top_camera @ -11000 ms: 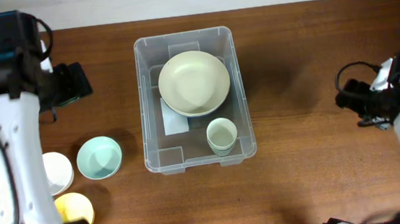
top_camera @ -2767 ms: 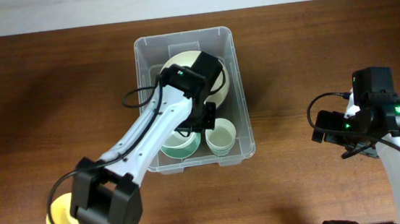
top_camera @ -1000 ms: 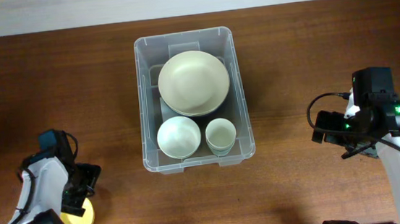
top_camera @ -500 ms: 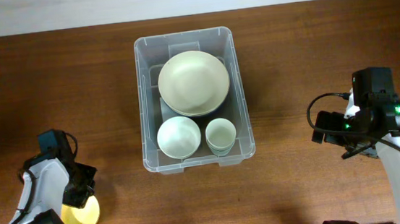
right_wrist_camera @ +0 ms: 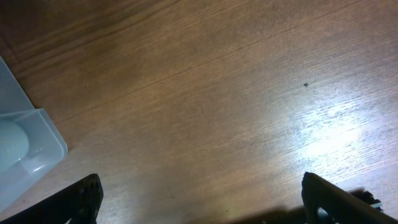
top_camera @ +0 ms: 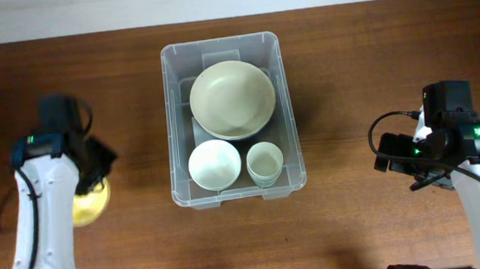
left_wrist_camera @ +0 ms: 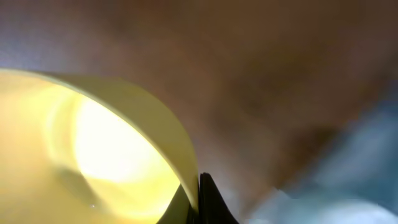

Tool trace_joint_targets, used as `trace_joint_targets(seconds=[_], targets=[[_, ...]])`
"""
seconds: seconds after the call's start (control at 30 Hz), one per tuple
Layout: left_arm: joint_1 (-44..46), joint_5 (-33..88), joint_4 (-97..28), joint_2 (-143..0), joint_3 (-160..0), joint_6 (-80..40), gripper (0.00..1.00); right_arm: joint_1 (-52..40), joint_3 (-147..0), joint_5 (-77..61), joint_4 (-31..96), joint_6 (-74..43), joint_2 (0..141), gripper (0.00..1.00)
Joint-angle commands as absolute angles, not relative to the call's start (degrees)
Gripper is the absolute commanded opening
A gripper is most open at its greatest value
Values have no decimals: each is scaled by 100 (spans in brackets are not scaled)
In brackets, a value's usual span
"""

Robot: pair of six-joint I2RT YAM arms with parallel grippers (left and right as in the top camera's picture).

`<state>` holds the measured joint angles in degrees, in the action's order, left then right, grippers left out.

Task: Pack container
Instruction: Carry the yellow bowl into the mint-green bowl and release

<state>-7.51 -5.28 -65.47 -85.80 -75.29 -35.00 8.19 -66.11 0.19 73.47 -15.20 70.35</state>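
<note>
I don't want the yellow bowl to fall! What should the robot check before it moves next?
1. Left gripper shut on yellow bowl's rim: ok.
2. Bowl lifted off the table: ok.
3. Table between bowl and container bare: ok.
4. Bare floor left in container: not ok; plate, white bowl and cup cover most of it.
5. Right gripper open, clear of container: ok.
</note>
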Motion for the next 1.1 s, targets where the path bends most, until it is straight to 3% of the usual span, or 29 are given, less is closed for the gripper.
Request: trace_joint_targets(seconds=[0.0, 0.4, 0.97, 1.03, 1.07], targets=[[187, -480, -6912, -8381, -8652, -2985, 1, 773, -6665, 75, 7343, -1525, 7046, 98], [2781, -591, -6733, -8906, -9290, -2683, 1, 773, -6665, 73, 7323, -1527, 7046, 98], [3612, -309, -6700, -10849, -9290, -2602, 1, 773, -6665, 75, 7325, -1525, 7046, 98], [3612, -272, -6722, -10849, -9290, -2602, 11, 773, -6665, 75, 7323, -1525, 7046, 98], [3612, -272, -6737, -10849, -9290, -2602, 34, 773, -6665, 75, 7321, -1525, 7046, 98]])
